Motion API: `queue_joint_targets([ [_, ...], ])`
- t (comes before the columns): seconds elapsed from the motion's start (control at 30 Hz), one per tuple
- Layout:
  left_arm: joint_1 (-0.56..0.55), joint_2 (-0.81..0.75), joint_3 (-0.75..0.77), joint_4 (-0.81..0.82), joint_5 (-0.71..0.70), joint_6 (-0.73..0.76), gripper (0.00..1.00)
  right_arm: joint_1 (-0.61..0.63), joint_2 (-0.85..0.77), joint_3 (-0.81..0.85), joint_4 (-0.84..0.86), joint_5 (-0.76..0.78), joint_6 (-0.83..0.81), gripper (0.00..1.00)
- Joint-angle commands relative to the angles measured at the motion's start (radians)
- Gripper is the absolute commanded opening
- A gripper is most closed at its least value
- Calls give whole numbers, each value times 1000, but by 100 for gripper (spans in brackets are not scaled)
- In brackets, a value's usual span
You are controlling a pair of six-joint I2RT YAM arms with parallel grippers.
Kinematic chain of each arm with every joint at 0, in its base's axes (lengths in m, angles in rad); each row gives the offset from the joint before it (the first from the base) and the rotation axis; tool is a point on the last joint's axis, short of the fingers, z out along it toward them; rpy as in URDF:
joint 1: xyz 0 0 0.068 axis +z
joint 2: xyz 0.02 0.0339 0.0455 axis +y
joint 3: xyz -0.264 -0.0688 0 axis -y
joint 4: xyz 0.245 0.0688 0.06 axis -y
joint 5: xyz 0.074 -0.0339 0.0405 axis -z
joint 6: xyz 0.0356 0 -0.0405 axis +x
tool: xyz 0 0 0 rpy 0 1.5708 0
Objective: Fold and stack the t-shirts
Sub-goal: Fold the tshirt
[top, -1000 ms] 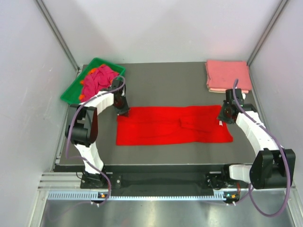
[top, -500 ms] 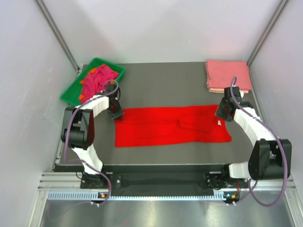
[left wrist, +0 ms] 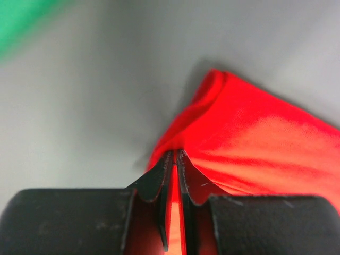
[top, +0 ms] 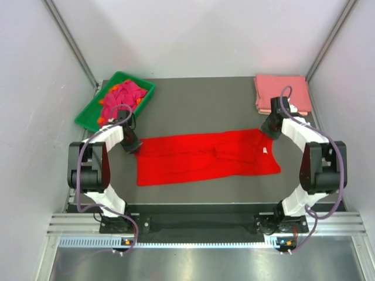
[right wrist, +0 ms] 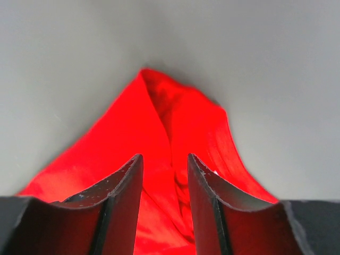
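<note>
Left jaws clamp shut on a corner of the red shirt (top: 199, 158). Right jaws stand parted astride the opposite corner, cloth loose between them. The shirt lies stretched between both on the counter (top: 199, 105), probably pulled taut to smooth it for folding

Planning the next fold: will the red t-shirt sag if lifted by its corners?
Likely floppy: the red t-shirt puckers into a soft peak at the left hand. Probably light, since it lies thin and flat on the table.
</note>
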Motion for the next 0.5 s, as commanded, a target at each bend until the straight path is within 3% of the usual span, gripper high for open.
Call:
queue_joint_targets([
  [0.0,90,7,-88,-119,-172,29,13,33,64,89,48,12,26,40],
  [0.47,91,-107,2,-144,-154,29,14,86,222,150,64,80,46,34],
])
